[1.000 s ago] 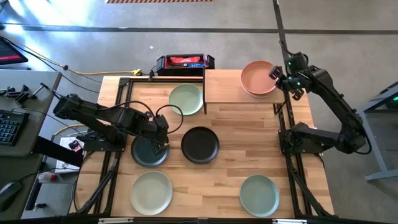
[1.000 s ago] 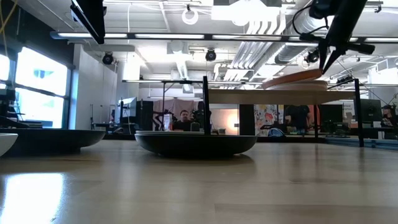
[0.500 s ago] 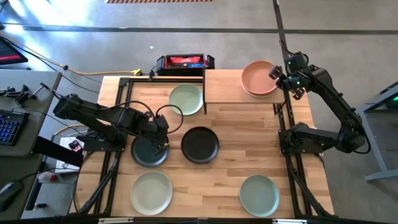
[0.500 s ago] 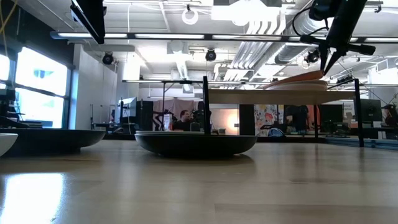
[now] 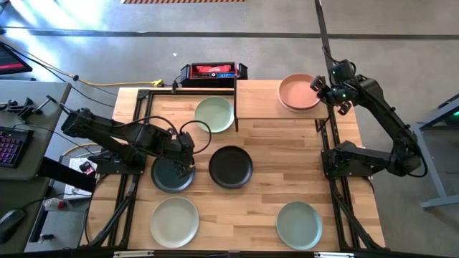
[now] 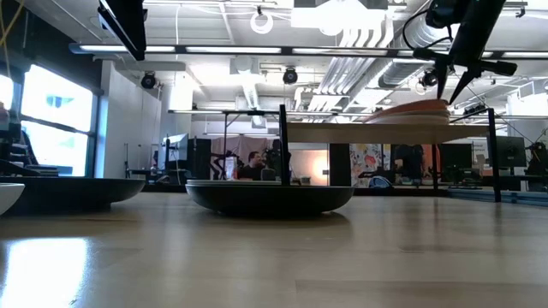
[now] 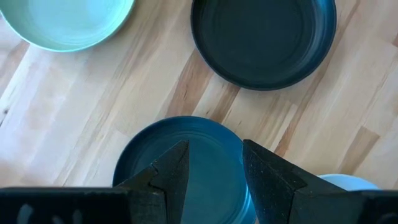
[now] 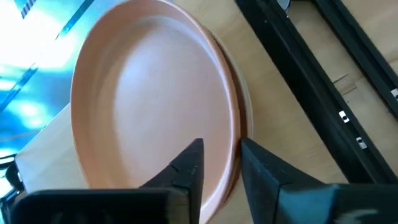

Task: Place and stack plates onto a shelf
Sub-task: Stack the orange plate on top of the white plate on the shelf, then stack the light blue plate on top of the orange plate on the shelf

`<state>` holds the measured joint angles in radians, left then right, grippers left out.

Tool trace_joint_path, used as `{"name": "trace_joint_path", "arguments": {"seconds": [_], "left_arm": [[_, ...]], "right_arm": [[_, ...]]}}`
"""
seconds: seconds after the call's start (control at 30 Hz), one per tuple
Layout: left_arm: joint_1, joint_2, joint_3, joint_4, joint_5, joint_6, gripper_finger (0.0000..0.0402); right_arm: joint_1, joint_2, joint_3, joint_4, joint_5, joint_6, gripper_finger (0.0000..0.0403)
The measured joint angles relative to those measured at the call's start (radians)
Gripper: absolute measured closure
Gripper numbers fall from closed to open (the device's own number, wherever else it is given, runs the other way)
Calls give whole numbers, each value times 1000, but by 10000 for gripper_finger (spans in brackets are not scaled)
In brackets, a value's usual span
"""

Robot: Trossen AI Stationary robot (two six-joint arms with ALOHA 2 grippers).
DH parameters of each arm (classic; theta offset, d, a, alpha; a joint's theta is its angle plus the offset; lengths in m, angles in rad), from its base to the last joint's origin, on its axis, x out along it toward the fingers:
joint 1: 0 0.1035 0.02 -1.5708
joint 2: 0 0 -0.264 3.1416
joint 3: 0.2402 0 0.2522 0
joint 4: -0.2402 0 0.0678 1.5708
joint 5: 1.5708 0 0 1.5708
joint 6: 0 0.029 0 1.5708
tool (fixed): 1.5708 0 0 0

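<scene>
On the near edge of the butcher-block wooden tabletop lie two round matte plates not yet moved, a pale green plate on the left and a grey-green plate on the right, both well apart from the arms. Farther in, the left gripper hovers over the rim of a round dark teal plate; its wrist camera shows the two dark fingers parted well above that plate, gripping nothing. Just beside it sits a round black plate, and beyond that a sage green plate resting near the left end of the raised light-wood shelf on thin black legs. At the far right of the shelf, the right gripper straddles the rim of a round terracotta plate, its fingers narrowly spread with the rim between them; the plate lies on at least one paler plate beneath it, and whether the fingers are pinching it or have let go cannot be told. By this showing the job is under half done: a small stack is up, five plates remain on the tabletop, and the shelf's left half is bare. A red-and-black box sits behind the table's far edge, clear of the work; the black plate and the shelf's legs are the likeliest obstacles to the left arm's path.
</scene>
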<state>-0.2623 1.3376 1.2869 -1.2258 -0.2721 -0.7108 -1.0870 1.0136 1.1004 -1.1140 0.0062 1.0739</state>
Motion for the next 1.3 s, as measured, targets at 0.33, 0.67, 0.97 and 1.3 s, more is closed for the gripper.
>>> {"name": "trace_joint_path", "arguments": {"seconds": [0.33, 0.67, 0.97, 1.3], "left_arm": [[0, 0, 0, 0, 0, -3, 266], [0, 0, 0, 0, -1, -3, 266], [0, 0, 0, 0, -2, -43, 266], [-1, 0, 0, -14, 61, -204, 266]], "right_arm": [[0, -32, 0, -12, -40, -1, 311], [1, -58, 0, -16, -129, -84, 311], [150, -58, 0, -88, -367, -243, 311], [451, -58, 0, -93, -339, -201, 311]]}}
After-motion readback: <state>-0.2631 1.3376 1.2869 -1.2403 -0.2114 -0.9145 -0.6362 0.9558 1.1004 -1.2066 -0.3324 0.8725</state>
